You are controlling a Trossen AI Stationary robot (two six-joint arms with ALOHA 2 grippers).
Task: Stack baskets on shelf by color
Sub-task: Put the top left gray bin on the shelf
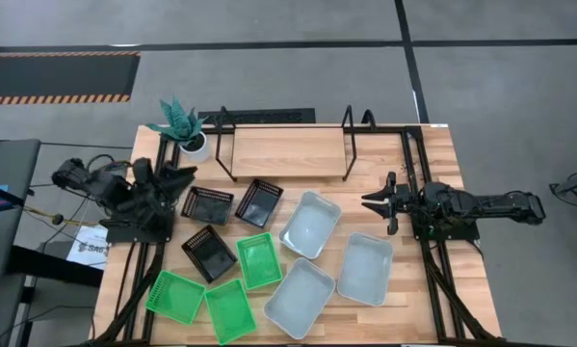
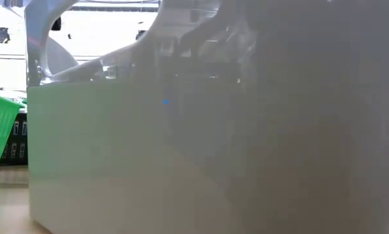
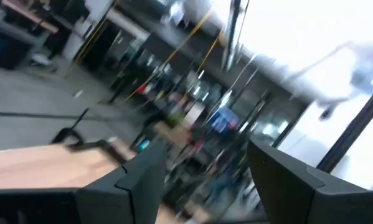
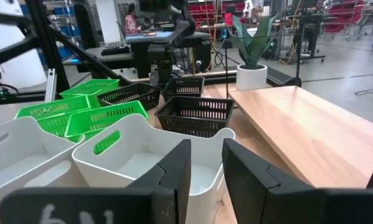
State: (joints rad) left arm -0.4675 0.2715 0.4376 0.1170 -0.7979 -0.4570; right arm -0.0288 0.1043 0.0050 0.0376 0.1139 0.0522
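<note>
Near the table's right edge, my right gripper (image 1: 382, 202) hovers with fingers spread, pointing at the grey baskets (image 1: 308, 224). Green (image 1: 259, 260) and black baskets (image 1: 208, 204) lie toward the left, the shelf (image 1: 288, 152) bare at the far edge. My left gripper (image 1: 177, 180) moves spread at the left edge.

High cam overhead; low cam prob. against white basket (image 2: 149, 156).

Two dark arms, pretty chunky looking

Left arm (image 1: 124, 198) and right arm (image 1: 471, 207) are both black and boxy at the joints. Fingers (image 4: 174, 171) are matte black angular wedges, and there's white lettering on the right wrist.
</note>
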